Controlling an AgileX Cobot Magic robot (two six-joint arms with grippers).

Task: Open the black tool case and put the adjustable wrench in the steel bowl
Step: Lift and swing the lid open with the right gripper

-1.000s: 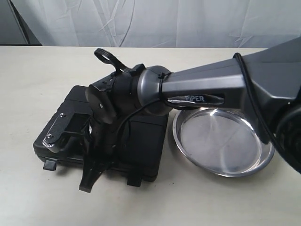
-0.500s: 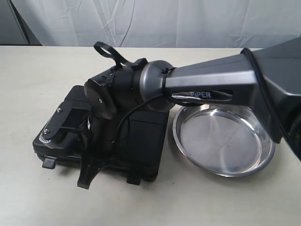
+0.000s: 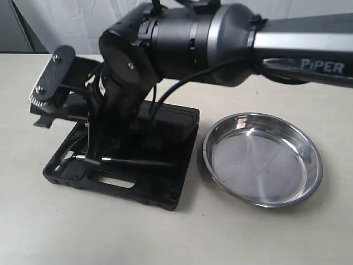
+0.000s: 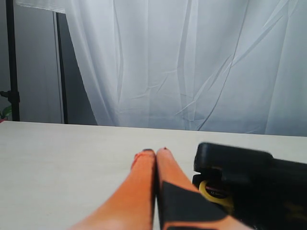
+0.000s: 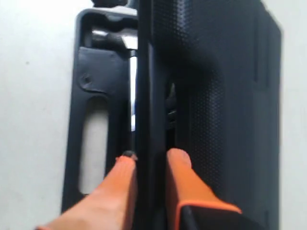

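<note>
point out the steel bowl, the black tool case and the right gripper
steel bowl (image 3: 259,163), exterior view, bare floor of the dish
black tool case (image 3: 162,190), exterior view, front of the open base
right gripper (image 5: 151,155), right wrist view, between fingertips flanking the lid edge

One black tool case (image 3: 165,196), one steel bowl (image 3: 259,165), and two claws: left claw (image 4: 155,152), right claw (image 5: 152,155).

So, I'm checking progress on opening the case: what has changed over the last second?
The right gripper, clamped on the front edge of the lid, has swung it upward, opening the black tool case so the tools inside show. The steel bowl stayed put, still empty, and the case has not slid.
</note>
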